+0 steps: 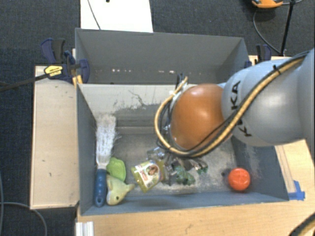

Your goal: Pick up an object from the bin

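Your arm reaches in from the view's right, and its gripper [176, 168] sits low over the front middle of the grey bin [162, 58]. It is right above a small dark-green thing [187, 177] on the bin floor (the orange wrist cover [197, 114] hides the fingers, so you cannot tell whether they are spread or pressed together). Just left of that thing lies a small yellow labelled jar [147, 174]. An orange ball [239, 179] sits apart to the right. Along the left wall lie a blue-handled white brush [103, 141], a green lump [116, 168] and a pale yellow-green toy [115, 191].
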Robot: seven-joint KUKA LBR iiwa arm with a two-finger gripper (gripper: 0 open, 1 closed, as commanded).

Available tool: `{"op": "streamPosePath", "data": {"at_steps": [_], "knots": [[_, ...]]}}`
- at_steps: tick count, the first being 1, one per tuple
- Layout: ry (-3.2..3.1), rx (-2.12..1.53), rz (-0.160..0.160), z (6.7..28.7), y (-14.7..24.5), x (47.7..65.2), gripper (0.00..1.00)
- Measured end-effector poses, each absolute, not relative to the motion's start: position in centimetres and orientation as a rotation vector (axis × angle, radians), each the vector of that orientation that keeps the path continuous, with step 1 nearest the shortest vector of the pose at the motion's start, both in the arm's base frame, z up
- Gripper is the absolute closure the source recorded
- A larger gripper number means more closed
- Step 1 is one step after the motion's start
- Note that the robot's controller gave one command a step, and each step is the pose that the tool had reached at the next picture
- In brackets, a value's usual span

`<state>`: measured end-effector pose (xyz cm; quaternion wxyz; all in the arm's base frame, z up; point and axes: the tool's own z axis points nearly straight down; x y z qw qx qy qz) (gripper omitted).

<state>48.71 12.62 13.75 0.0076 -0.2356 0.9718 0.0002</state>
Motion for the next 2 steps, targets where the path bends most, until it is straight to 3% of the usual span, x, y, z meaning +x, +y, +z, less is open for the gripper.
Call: {"op": "streamPosePath", "data": {"at_steps": [1, 2], "knots": [[3.057, -0.757, 0.002, 16.7, 11.7, 48.8, 1.00], [3.046, -0.775, 0.001, 23.8, 11.7, 49.5, 1.00]]}}
